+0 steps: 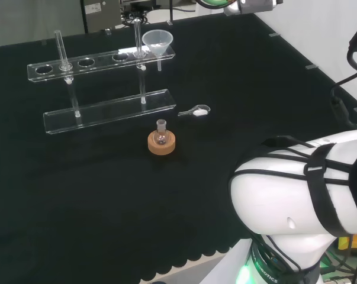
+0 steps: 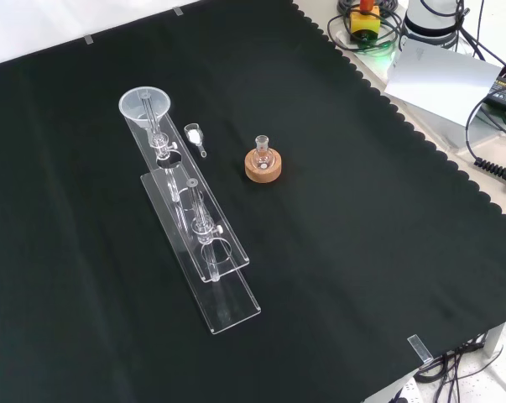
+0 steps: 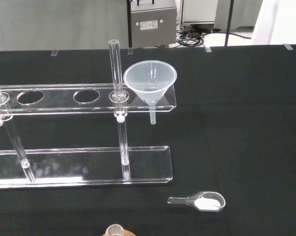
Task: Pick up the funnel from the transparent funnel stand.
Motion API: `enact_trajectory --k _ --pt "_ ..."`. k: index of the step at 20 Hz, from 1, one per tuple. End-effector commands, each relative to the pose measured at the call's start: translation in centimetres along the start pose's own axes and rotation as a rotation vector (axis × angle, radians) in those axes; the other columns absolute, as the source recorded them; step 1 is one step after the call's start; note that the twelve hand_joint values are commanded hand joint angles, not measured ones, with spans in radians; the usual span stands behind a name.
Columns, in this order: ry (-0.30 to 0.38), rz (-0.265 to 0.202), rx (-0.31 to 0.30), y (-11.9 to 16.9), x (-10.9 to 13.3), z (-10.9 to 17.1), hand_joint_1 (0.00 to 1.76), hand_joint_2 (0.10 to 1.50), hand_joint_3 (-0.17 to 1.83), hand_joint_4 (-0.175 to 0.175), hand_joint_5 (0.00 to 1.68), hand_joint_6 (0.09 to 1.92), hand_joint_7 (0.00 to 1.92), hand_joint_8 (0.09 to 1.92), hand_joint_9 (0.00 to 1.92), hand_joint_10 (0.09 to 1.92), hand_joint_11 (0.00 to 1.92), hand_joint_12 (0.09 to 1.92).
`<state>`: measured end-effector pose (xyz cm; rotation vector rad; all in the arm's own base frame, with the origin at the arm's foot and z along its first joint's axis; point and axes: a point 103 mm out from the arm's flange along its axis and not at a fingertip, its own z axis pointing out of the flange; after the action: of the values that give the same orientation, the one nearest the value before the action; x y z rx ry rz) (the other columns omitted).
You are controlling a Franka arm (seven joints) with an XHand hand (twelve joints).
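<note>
One funnel point(image 1: 157, 41), one stand point(image 1: 101, 89) with six holes, one flask point(image 1: 161, 135), one cork ring point(image 1: 161, 144), one scoop point(image 1: 196, 110).

Even, bright overhead lighting is falling on the matte black cloth point(image 2: 336, 277), casting hardly any shadows. Glare is streaking the clear plastic funnel stand point(image 3: 84, 169) base. The translucent conical funnel point(image 3: 150, 81) is showing in crisp focus.
</note>
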<state>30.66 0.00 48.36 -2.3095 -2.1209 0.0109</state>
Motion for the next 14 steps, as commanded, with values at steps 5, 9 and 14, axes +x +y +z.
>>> enact_trajectory --k 5,9,14 --pt "-0.008 0.005 -0.013 0.1 0.2 0.1 0.0 1.25 0.4 -0.015 0.25 0.09 0.0 0.47 0.15 0.63 0.0 1.35" --pt "-0.007 0.014 0.0 0.4 0.2 0.2 0.0 1.26 0.38 -0.015 0.26 0.09 0.0 0.47 0.15 0.62 0.0 1.35" --pt "0.004 0.03 0.015 2.3 -0.4 1.6 0.0 1.26 0.38 -0.015 0.26 0.09 0.0 0.47 0.15 0.62 0.0 1.35"
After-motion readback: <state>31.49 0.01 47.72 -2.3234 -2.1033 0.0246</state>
